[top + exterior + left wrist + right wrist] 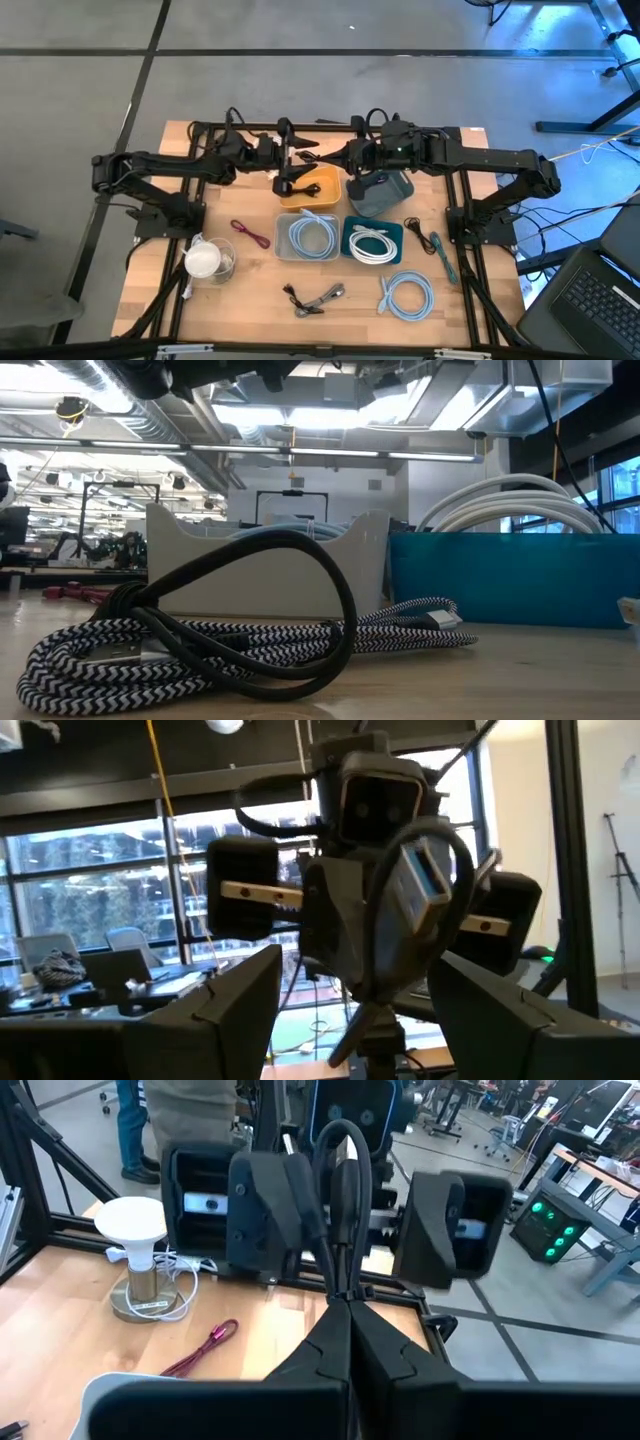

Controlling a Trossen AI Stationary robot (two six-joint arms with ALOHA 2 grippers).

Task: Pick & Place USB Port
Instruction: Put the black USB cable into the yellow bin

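Nearest the low camera, a braided cable point(250, 650) lies coiled on the worktop point(250, 300) at its near edge. It is well apart from the work and plays no part in it.

The task's thing is the black USB cable point(342, 1170). It hangs in the air over the far middle of the worktop, between the two arms and above the yellow bin point(325, 185). Its loop stands upright, and a pale USB plug point(425, 885) shows against it in the left wrist view.

The right end effector point(348, 1305) is clenched on the lower part of that loop, with its fingers pinched together on the cord. The left end effector point(365, 1020) faces it from the left in a released state. Its fingers stand wide on either side of the loop and I see no contact with it.

The step in hand looks like a hand-over, with the right arm carrying the cable. To do it well, the left fingers should close on the loop. The right grip should not slacken until the left has hold of the cable, since it is only a thin pinch and the cord may twist or slip. The dangling end should clear the yellow bin's rim before any move sideways toward the grey bin point(385, 195), if that is where it goes. Which bin is meant I cannot tell.
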